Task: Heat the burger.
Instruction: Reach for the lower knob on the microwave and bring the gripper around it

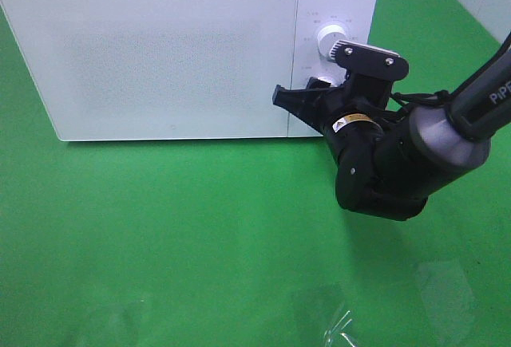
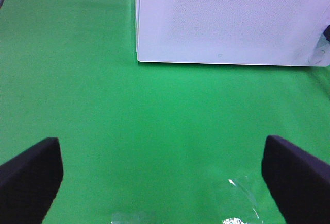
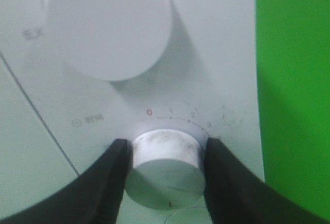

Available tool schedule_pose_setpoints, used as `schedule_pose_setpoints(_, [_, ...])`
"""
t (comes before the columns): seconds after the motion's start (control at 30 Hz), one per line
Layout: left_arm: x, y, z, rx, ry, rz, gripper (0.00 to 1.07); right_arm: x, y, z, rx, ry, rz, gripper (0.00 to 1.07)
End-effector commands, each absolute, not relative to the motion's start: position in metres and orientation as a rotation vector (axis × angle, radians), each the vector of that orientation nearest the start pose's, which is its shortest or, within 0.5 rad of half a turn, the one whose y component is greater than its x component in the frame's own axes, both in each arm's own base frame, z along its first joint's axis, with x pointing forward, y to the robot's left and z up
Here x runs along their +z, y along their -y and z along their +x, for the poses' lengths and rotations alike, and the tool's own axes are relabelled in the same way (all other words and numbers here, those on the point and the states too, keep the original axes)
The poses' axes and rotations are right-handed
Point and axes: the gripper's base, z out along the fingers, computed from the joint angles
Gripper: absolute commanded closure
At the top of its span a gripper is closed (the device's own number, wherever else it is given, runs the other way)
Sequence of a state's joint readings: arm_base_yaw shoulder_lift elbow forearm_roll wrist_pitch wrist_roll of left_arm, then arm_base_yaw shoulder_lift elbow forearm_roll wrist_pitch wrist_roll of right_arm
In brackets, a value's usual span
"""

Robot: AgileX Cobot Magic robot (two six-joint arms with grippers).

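Lower knob (image 3: 165, 170) clamped by right claw (image 3: 166, 147); left claw (image 2: 162, 175) spread wide over green cloth (image 2: 103, 90).
The grip is shown best in the right wrist view, with the upper knob (image 3: 108, 28) just past the fingertips; the whole shut microwave (image 1: 160, 52) is shown from high. The burger is seen in no view.

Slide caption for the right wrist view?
Right gripper closed on the timer knob of the microwave; second knob free.

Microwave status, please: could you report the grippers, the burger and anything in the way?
Left gripper open, over the mat. Right gripper shut on lower knob. Burger not in view; microwave door closed. Nothing blocks the knob.
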State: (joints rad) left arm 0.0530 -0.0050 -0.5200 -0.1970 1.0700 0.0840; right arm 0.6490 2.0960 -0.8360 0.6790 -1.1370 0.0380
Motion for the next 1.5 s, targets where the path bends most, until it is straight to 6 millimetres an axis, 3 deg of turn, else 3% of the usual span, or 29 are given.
schedule_pose_setpoints(0.03, [0.283, 0.017, -0.011, -0.162, -1.994, 0.046, 0.09, 0.124, -0.195, 0.326, 0.488, -1.622, 0.242, 1.05])
schedule_pose_setpoints(0.07, [0.283, 0.017, -0.011, -0.162, -1.994, 0.046, 0.09, 0.124, -0.197, 0.326, 0.617, -1.613, 0.344, 1.04])
schedule_pose_setpoints(0.1, [0.283, 0.017, -0.011, -0.162, -1.994, 0.046, 0.09, 0.124, -0.197, 0.326, 0.617, -1.613, 0.344, 1.04])
schedule_pose_setpoints(0.17, [0.283, 0.017, -0.011, -0.162, -1.994, 0.046, 0.09, 0.126, -0.203, 0.324, 0.895, -1.583, 0.541, 1.04])
schedule_pose_setpoints(0.2, [0.283, 0.017, -0.011, -0.162, -1.994, 0.046, 0.09, 0.126, -0.203, 0.324, 0.895, -1.583, 0.541, 1.04])
schedule_pose_setpoints(0.23, [0.283, 0.017, -0.011, -0.162, -1.994, 0.046, 0.09, 0.127, -0.205, 0.324, 1.036, -1.555, 0.641, 1.04])
schedule_pose_setpoints(0.27, [0.283, 0.017, -0.011, -0.162, -1.994, 0.046, 0.09, 0.127, -0.205, 0.324, 1.036, -1.555, 0.641, 1.04])
schedule_pose_setpoints(0.33, [0.283, 0.017, -0.011, -0.162, -1.994, 0.046, 0.09, 0.131, -0.208, 0.323, 1.217, -1.495, 0.756, 1.04])
schedule_pose_setpoints(0.43, [0.283, 0.017, -0.011, -0.162, -1.994, 0.046, 0.09, 0.133, -0.209, 0.323, 1.269, -1.47, 0.785, 1.04])
schedule_pose_setpoints(0.5, [0.283, 0.017, -0.011, -0.162, -1.994, 0.046, 0.09, 0.141, -0.208, 0.322, 1.47, -1.33, 0.918, 1.04])
schedule_pose_setpoints(0.57, [0.283, 0.017, -0.011, -0.162, -1.994, 0.046, 0.09, 0.144, -0.206, 0.322, 1.524, -1.274, 0.95, 1.04])
schedule_pose_setpoints(0.73, [0.283, 0.017, -0.011, -0.162, -1.994, 0.046, 0.09, 0.147, -0.205, 0.322, 1.592, -1.212, 0.983, 1.05])
schedule_pose_setpoints(1.23, [0.283, 0.017, -0.011, -0.162, -1.994, 0.046, 0.09, 0.148, -0.205, 0.322, 1.567, -1.213, 0.96, 1.05])
schedule_pose_setpoints(1.37, [0.283, 0.017, -0.011, -0.162, -1.994, 0.046, 0.09, 0.147, -0.202, 0.323, 1.534, -1.199, 0.975, 1.03])
schedule_pose_setpoints(1.5, [0.283, 0.017, -0.011, -0.162, -1.994, 0.046, 0.09, 0.143, -0.193, 0.323, 1.451, -1.17, 1.047, 0.94])
